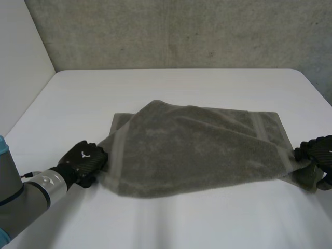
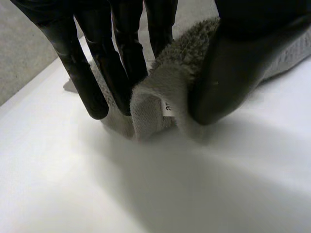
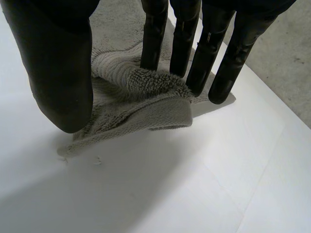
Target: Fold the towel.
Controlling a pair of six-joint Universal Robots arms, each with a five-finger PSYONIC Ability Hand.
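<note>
The grey-green terry towel (image 1: 192, 150) is pinched at its left near corner between the thumb and fingers of the left hand (image 1: 83, 160). It is spread, loosely doubled, across the middle of the desk (image 1: 181, 88), and its bunched right corner is by the open right hand (image 1: 317, 151). The desk is white, with a concrete wall (image 1: 181, 31) behind it.

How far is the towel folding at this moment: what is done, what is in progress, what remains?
Done: one end is gripped. The left hand pinches a corner of the towel between thumb and fingers, and the right hand is open at the opposite end. In hand: the towel humps loosely between them, part of it lying over its flat far part on the table. Left: no neat fold is laid; the edges do not line up.
</note>
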